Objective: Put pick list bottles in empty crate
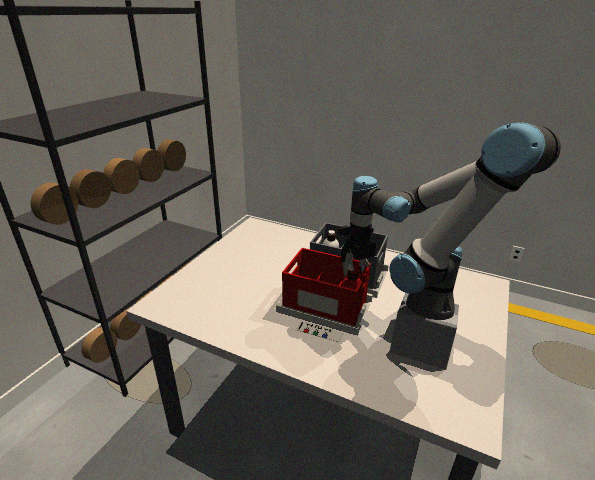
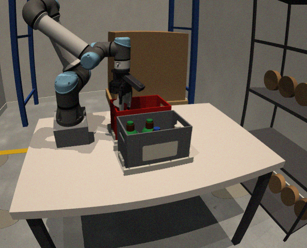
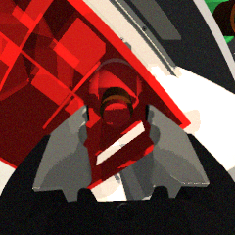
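Top: the gripper (image 1: 355, 266) (image 2: 125, 106) (image 3: 117, 106) reaches into the red crate (image 1: 307, 297) (image 2: 150, 107) (image 3: 83, 7), over a bottle (image 1: 353, 276) (image 3: 117, 107) in a corner compartment.

Exterior: green-capped bottles (image 2: 130, 127) (image 2: 149, 125) stand in the grey crate (image 2: 158, 138) (image 1: 381, 253).

Wrist: the jaws are parted, released from the bottle's cap.

Honestly can't make out a single word or number from my end. The white paper strip (image 1: 318, 330) on the pale desk (image 1: 209, 279) (image 2: 214, 149), right by the red plastic crate (image 1: 324, 310) (image 2: 158, 98), has a black bar, then red, green and blue dots in a row. There are dark marks next to the dots, but they're way too small for me to read. Also seeing a dark mark on the light grey wrist ring (image 2: 124, 65) of the arm, and I can't read that either.
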